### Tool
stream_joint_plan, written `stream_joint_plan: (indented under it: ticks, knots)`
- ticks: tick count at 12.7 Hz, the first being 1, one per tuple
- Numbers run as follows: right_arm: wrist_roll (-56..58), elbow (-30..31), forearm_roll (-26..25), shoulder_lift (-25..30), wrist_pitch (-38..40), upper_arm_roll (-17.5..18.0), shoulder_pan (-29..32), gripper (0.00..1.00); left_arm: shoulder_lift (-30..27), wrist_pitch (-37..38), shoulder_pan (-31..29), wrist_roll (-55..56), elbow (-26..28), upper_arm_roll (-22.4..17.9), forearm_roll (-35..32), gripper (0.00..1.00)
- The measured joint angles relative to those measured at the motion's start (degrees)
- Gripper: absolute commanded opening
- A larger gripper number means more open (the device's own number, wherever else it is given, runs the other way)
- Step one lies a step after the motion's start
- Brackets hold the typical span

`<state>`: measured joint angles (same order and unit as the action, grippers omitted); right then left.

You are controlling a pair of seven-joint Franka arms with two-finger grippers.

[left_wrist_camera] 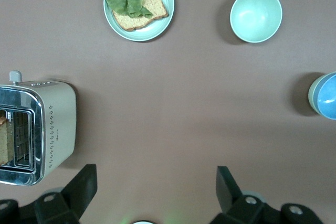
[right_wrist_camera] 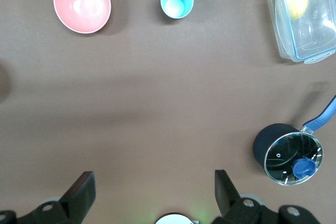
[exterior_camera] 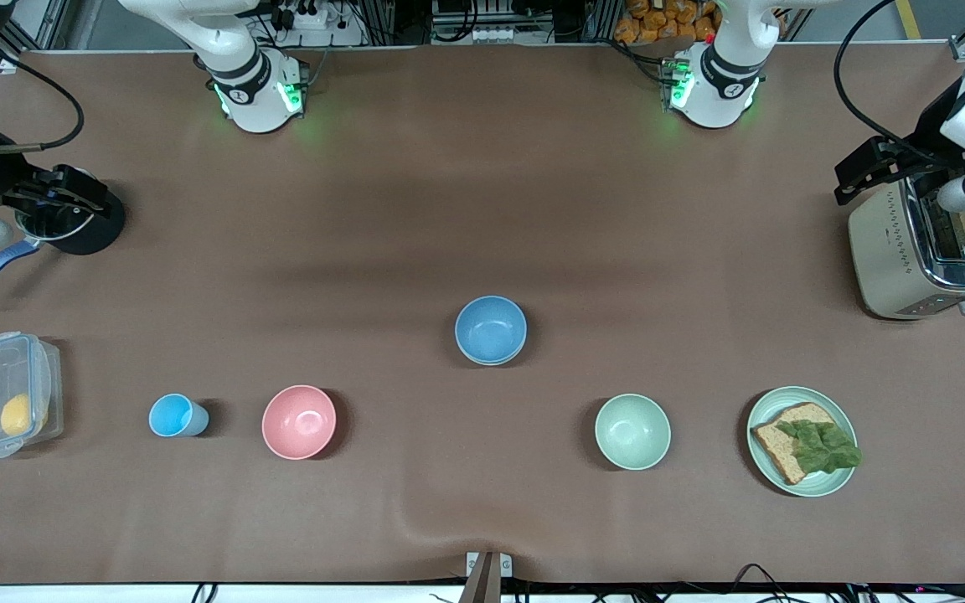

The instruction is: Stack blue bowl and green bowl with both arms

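Observation:
The blue bowl (exterior_camera: pixel 491 328) stands mid-table, nested in the sage green bowl. In the front view only a thin edge of the green bowl shows under it. The left wrist view shows the green bowl's rim (left_wrist_camera: pixel 312 95) around the blue bowl (left_wrist_camera: pixel 328 96). My left gripper (exterior_camera: pixel 872 172) hangs open and empty over the table beside the toaster, at the left arm's end; its jaws stand wide apart in its wrist view (left_wrist_camera: pixel 156 179). My right gripper (exterior_camera: pixel 59 197) hangs open and empty over the black pot at the right arm's end, and also shows in its wrist view (right_wrist_camera: pixel 155 182).
A paler mint bowl (exterior_camera: pixel 632 431), a mint plate (exterior_camera: pixel 801 392) with bread and lettuce, a pink bowl (exterior_camera: pixel 299 421) and a light-blue cup (exterior_camera: pixel 174 415) stand nearer the front camera. A toaster (exterior_camera: pixel 893 260), a pot (exterior_camera: pixel 89 230) and a clear container (exterior_camera: pixel 1 406) line the ends.

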<state>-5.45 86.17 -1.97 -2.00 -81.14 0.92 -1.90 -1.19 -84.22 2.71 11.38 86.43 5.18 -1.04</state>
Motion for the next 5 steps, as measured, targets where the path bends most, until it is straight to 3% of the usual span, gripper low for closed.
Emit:
stream_joint_plan:
  ticks: [5]
  knots:
    - [0.0,1.6,-0.1,1.3,-1.6,0.0,0.7,1.0,0.0,0.1,0.0,-0.2,0.0,-0.1,0.0,1.0]
